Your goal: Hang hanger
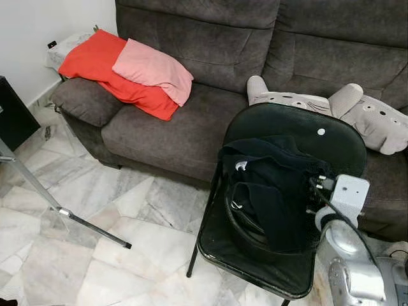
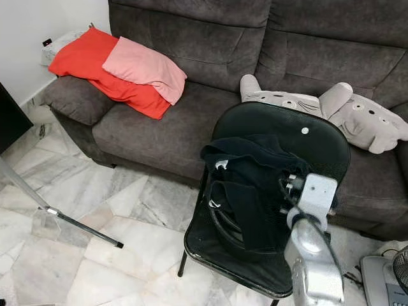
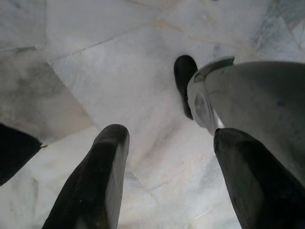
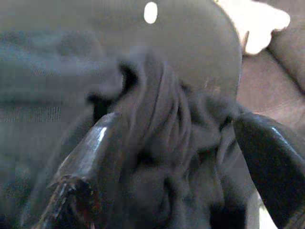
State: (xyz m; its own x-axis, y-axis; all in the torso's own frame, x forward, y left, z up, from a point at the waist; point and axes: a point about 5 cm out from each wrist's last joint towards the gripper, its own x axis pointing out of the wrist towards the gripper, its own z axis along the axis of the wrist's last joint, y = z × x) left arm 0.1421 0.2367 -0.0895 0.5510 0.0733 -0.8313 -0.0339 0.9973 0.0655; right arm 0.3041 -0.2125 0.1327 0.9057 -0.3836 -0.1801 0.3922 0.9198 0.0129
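- Landmark: a black folding chair with a glossy curved back stands on the marble floor, directly in front of the grey fabric sofa.
- A heap of black clothing lies on the chair seat. Pale hanger hooks poke out of it; the hangers' bodies are buried in cloth and cannot be traced.
- Right gripper: fingers spread wide, one either side of a fold of the dark cloth, closed on nothing. Its view is blurred. From the head views its fingertips are lost against the black heap.
- Left gripper: fingers apart, empty, hanging over bare floor away from the chair, beside the metal stand's leg and black foot.
- Left of the chair: open marble tiling, crossed by a slanted metal stand leg.
- Behind the chair on the sofa: a grey plush toy, partly cut off by the chair back; further left, red and pink cloths over the armrest.
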